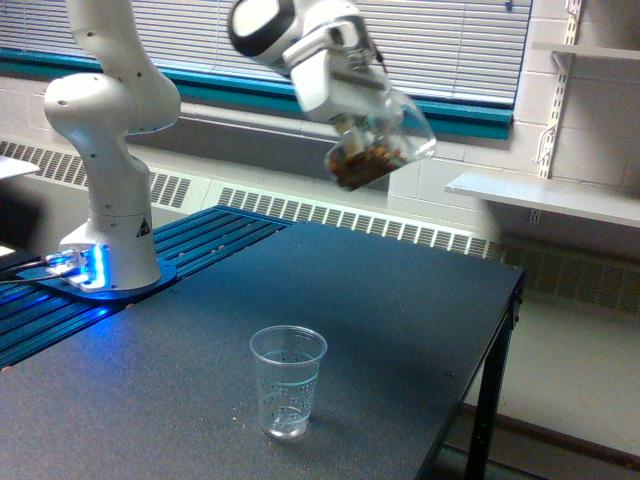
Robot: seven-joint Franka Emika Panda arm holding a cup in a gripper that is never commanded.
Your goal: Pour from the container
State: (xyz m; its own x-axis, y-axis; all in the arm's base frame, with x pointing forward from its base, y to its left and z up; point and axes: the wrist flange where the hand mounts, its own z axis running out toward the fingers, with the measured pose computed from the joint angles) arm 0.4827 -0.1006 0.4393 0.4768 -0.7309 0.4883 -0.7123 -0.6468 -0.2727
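In the exterior view, the gripper (362,122) pinches the container (385,148), a clear plastic cup held in the air above the far part of the dark table (400,330). The cup is tilted: its long axis runs from lower left to upper right, the mouth pointing up and to the view's right, the base low on the left. Brown material sits in the lower end. Well below and nearer the camera, a smaller clear cup with dotted markings (287,381) stands upright on the table. The arm's white base (110,230) stands at the far left.
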